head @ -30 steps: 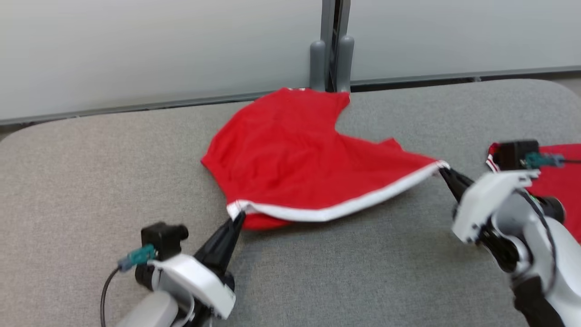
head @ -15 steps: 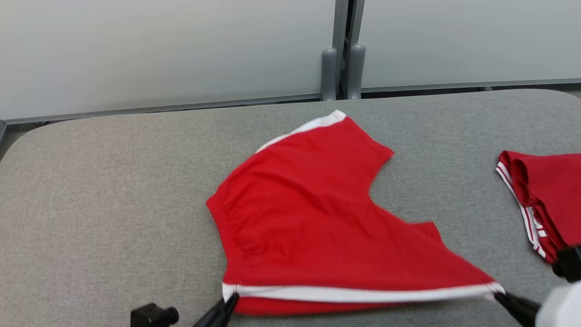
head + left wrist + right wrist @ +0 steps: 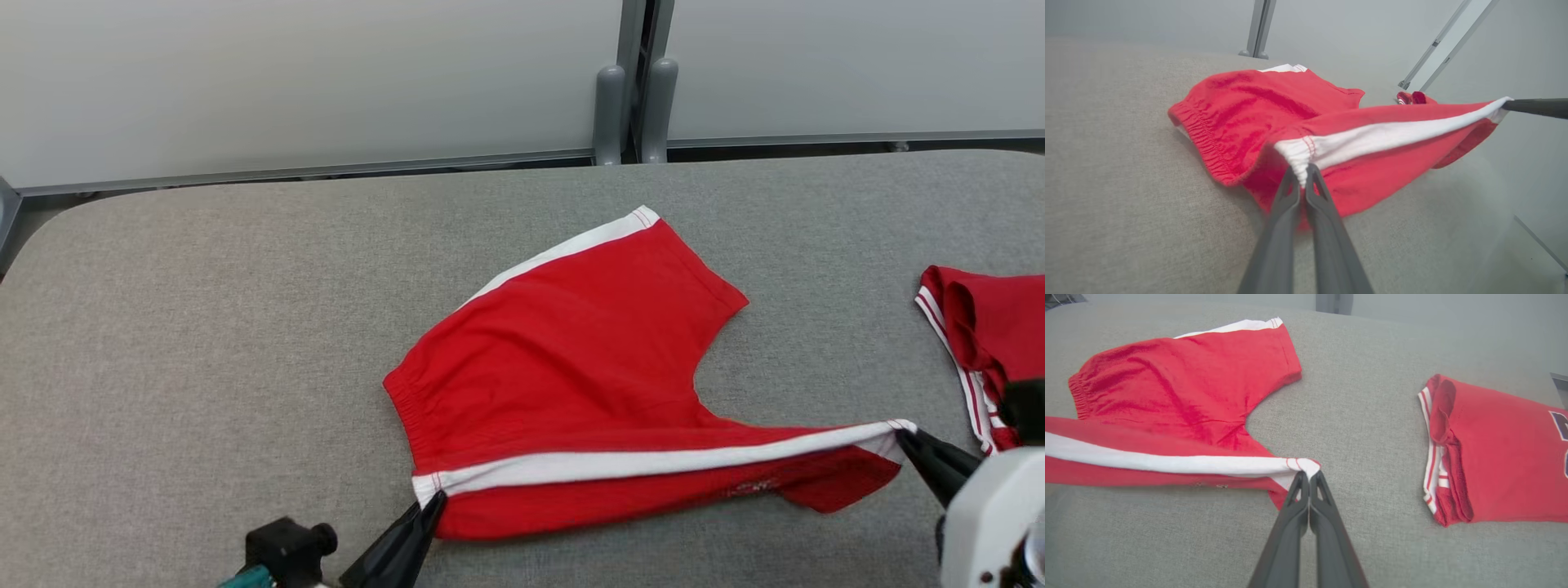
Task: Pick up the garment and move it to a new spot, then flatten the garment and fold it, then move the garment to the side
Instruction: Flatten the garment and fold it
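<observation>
Two red garments lie on the grey padded table [image 3: 204, 343]: the shorts [image 3: 571, 359] in the centre of the head view, and a second garment [image 3: 992, 327], folded into a neat block with striped trim and dark lettering, well apart at the right edge, with bare table cover between them. The left gripper [image 3: 434, 500], at the lower centre-left, has its fingers pressed together on the top corner of the shorts' white side stripe [image 3: 653, 461]. The right gripper [image 3: 903, 436], at the lower right, pinches the hem end of that same stripe. The stripe runs taut between the two, and the near leg is held off the table with its lower flap hanging. The far leg and the far part of the gathered elastic waistband [image 3: 402, 400] rest flat on the table. The shorts are soft knit cloth with stitched hems. The table cover is a coarse woven fabric with rounded corners. Behind it stand pale frosted wall panels [image 3: 326, 82] and two grey posts [image 3: 633, 114].
</observation>
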`<state>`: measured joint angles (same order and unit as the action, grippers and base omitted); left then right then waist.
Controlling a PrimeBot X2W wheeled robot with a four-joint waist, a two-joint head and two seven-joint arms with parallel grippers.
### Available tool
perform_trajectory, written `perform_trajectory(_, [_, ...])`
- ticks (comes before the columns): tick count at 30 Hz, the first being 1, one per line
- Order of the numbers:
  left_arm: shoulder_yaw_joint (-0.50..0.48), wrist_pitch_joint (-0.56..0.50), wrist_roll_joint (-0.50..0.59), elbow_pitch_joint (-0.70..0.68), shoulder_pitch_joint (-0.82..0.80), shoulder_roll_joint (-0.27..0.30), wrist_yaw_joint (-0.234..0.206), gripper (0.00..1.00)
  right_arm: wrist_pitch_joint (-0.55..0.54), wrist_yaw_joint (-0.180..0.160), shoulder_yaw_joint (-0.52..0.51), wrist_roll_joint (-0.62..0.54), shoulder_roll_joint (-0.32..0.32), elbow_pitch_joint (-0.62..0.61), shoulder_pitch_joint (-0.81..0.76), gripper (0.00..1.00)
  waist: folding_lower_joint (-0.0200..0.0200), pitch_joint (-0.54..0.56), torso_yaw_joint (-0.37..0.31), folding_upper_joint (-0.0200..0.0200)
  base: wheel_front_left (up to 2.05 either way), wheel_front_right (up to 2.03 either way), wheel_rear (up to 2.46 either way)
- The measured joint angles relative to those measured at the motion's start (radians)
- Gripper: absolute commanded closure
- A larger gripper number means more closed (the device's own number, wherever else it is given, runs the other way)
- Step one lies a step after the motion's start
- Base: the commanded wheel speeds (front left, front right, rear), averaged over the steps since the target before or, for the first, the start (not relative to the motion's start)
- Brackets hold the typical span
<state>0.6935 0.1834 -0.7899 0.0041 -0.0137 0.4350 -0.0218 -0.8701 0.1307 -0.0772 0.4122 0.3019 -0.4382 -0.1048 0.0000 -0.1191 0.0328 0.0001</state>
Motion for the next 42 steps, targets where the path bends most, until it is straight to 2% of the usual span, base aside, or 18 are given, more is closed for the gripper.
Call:
perform_trajectory(6, [-0.025,-0.052,-0.047,0.049,-0.062,-0.062,-0.041,1.00,0.132,0.000,0.140,-0.018,0.034,0.246,0.203,1.00,0.0000,0.000,0.015,-0.0001,0.00,0.00,0.00])
perform_trajectory(15, [-0.038,-0.084,-0.064,0.154,-0.210,-0.125,-0.039,1.00,0.295,0.000,0.318,-0.043,0.072,0.577,0.535,1.00,0.0000,-0.027,0.057,0.0000,0.00,0.00,0.00])
perform_trajectory(16, [-0.038,-0.084,-0.064,0.154,-0.210,-0.125,-0.039,1.00,0.295,0.000,0.318,-0.043,0.072,0.577,0.535,1.00,0.0000,-0.027,0.057,0.0000,0.00,0.00,0.00])
perform_trajectory(17, [-0.024,-0.094,-0.044,0.184,-0.255,-0.141,-0.038,1.00,0.342,0.000,0.335,-0.065,0.073,0.650,0.598,1.00,0.0000,-0.036,0.070,0.0000,0.00,0.00,0.00])
perform_trajectory(20, [-0.022,-0.091,-0.033,0.215,-0.292,-0.162,-0.038,1.00,0.372,0.000,0.352,-0.095,0.072,0.720,0.656,1.00,0.0001,-0.047,0.082,0.0000,0.00,0.00,0.00])
perform_trajectory(26, [-0.011,-0.105,-0.029,0.299,-0.388,-0.227,-0.038,1.00,0.469,0.000,0.379,-0.146,0.044,0.900,0.810,1.00,0.0001,-0.087,0.121,0.0000,0.00,0.00,0.00])
perform_trajectory(32, [-0.007,-0.112,-0.026,0.392,-0.458,-0.264,-0.033,1.00,0.543,0.000,0.386,-0.184,0.013,1.064,0.914,1.00,0.0001,-0.119,0.166,0.0000,0.00,0.00,0.00])
perform_trajectory(42, [-0.003,-0.094,-0.012,0.503,-0.570,-0.323,-0.033,1.00,0.656,0.000,0.390,-0.226,-0.032,1.275,1.065,1.00,0.0001,-0.187,0.197,0.0000,0.00,0.00,0.00])
